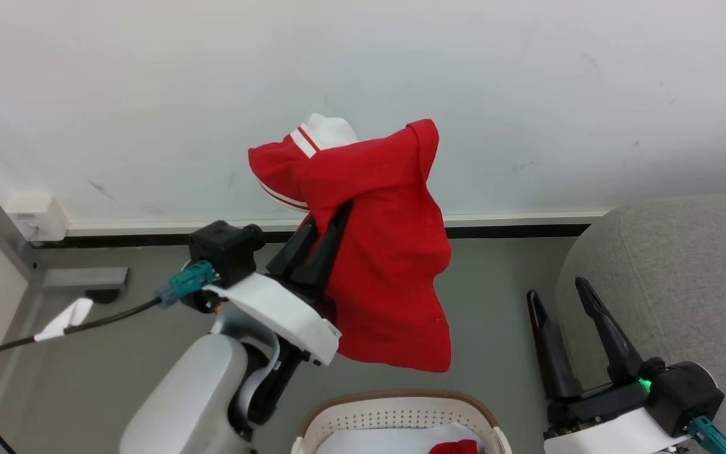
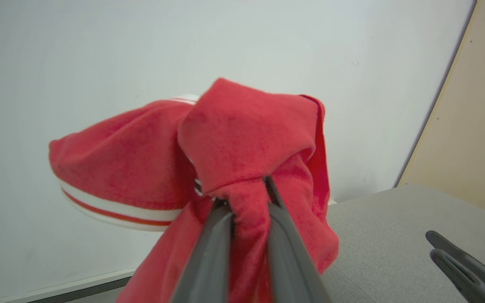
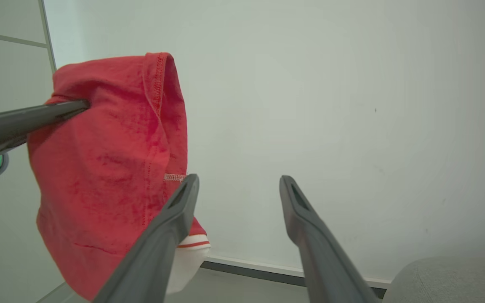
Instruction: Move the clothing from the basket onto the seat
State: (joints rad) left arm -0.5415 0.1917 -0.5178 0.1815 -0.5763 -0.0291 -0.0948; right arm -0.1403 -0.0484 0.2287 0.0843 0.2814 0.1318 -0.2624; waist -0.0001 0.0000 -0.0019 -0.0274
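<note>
Basket (image 1: 394,417), nearest at the bottom of the head view, is sitting on the floor with white cloth (image 1: 382,439) and a red scrap (image 1: 454,448) showing inside. Above and beyond it the left gripper (image 1: 328,217) is pinching a bunched fold of the clothing (image 1: 388,265) between nearly closed fingers. It is holding the garment up in the air before the wall, clear of the basket and not yet over the seat (image 1: 672,265), which is lying to the right. The garment is drooping in loose folds on both sides of the fingers, so it is looking light, soft and limp, likelier to swing or snag than to slip. A pinch on a thick gathered fold, as here, seems the safest hold. The right gripper (image 1: 555,289) is waiting spread wide and empty, just beside the seat's edge.
</note>
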